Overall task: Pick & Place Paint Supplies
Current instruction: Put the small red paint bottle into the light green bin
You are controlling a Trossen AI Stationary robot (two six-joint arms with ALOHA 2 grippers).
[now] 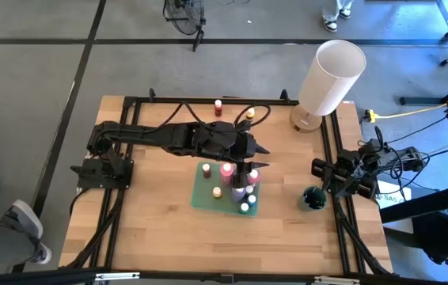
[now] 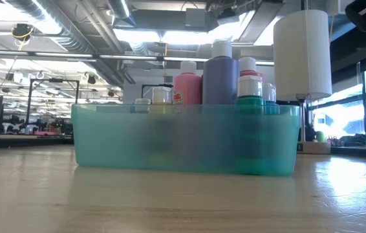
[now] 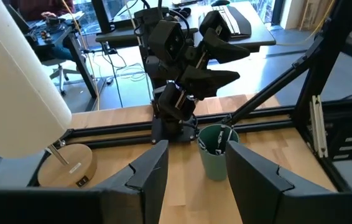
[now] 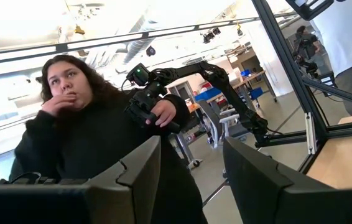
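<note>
My left pincer (image 1: pixel 249 165) hangs over the middle of the wooden table (image 1: pixel 153 222), at the end of my arm stretched across from the left side. Its two dark fingers (image 3: pixel 148 177) stand apart with nothing between them, so it is released and grasping nothing. Directly beneath it sits a shallow teal tray (image 1: pixel 201 196), and the paint bottles (image 1: pixel 227 171) stand upright inside that tray, packed close together. From above I see their white caps. From table height the tray's frosted wall (image 2: pixel 105 139) hides their lower halves, and a pink bottle (image 2: pixel 187 87) and a taller purple bottle (image 2: pixel 220 77) rise above its rim, with a white-capped green one (image 2: pixel 250 102) just beside them. Two more bottles stand outside the tray, beyond my left pincer near the far edge of the table: a dark red one (image 1: pixel 218 108) and a yellow one (image 1: pixel 250 113).

Ahead of my left pincer, toward the right side, stands a small green cup (image 3: pixel 216 149) holding thin dark brushes (image 3: pixel 216 140). A large white cylinder (image 1: pixel 331 75) on a round wooden base stands at the far right corner (it is not among the paints).

My right pincer (image 4: pixel 191 171) waits folded at the table's right edge, just beyond that cup, fingers parted and empty. A person in a dark top (image 4: pixel 101 137) sits past it.
</note>
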